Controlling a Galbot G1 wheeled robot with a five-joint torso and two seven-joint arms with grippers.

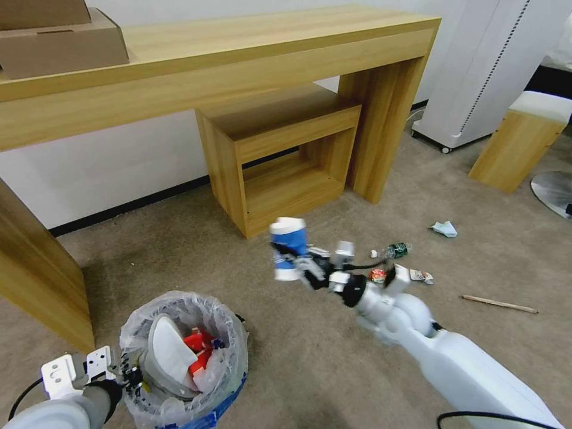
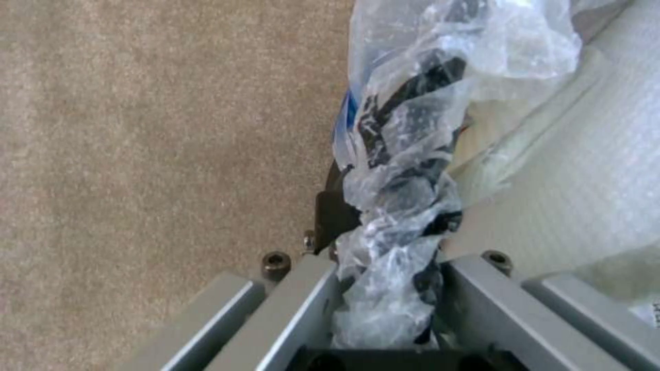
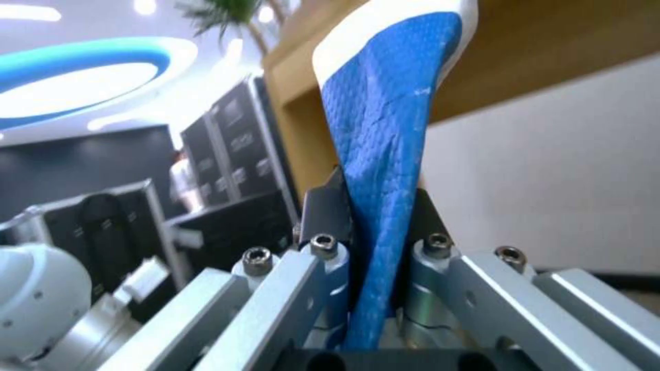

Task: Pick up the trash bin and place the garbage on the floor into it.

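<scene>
Right gripper clamps blue-soled slipper above carpet; left gripper pinches trash bin liner. Centre slipper over bin, then release.

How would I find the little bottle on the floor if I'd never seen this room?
Start at the long wooden desk and come down its right leg onto the beige carpet. A little way out lies the small bottle on its side. It is clear with a green label, unlike the wooden stick and the crumpled tissue nearby.

White arm — grey screwed gripper
</scene>
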